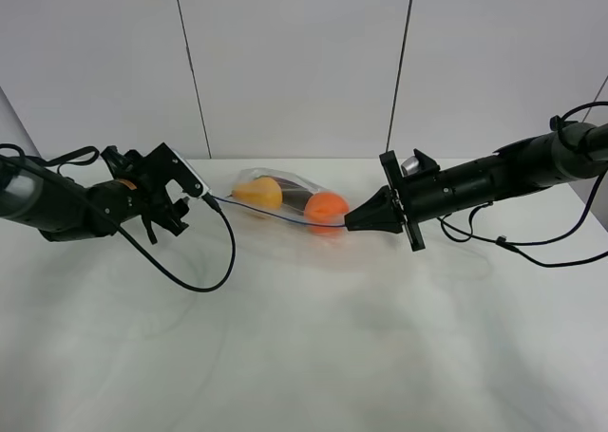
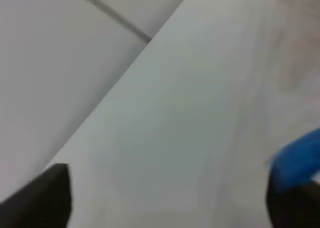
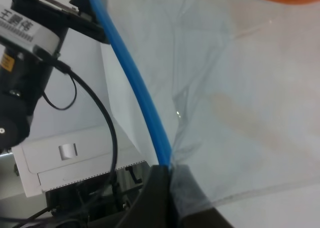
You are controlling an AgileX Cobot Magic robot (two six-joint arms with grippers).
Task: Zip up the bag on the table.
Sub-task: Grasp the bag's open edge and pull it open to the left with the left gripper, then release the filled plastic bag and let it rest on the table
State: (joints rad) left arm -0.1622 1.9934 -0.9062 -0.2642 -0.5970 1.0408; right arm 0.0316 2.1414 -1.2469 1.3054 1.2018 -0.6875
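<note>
The bag (image 1: 285,197) lies at the middle back of the white table (image 1: 304,356). Through its clear plastic show a yellow pear (image 1: 258,193), a dark item (image 1: 295,200) and an orange (image 1: 327,209). Its blue seal strip (image 1: 275,216) runs along the near edge. My right gripper (image 1: 351,224) is shut on the strip's right end; in the right wrist view the strip (image 3: 135,82) runs into the closed fingertips (image 3: 159,188). My left gripper (image 1: 193,191) is at the bag's left end with its fingers (image 2: 42,200) wide apart, and a blurred piece of blue strip (image 2: 297,160) lies beside one finger.
A black cable (image 1: 223,261) loops on the table below the left gripper. Another cable (image 1: 532,252) trails under the right arm. A panelled wall (image 1: 294,62) stands close behind the table's back edge. The left arm (image 3: 25,42) shows beyond the bag in the right wrist view.
</note>
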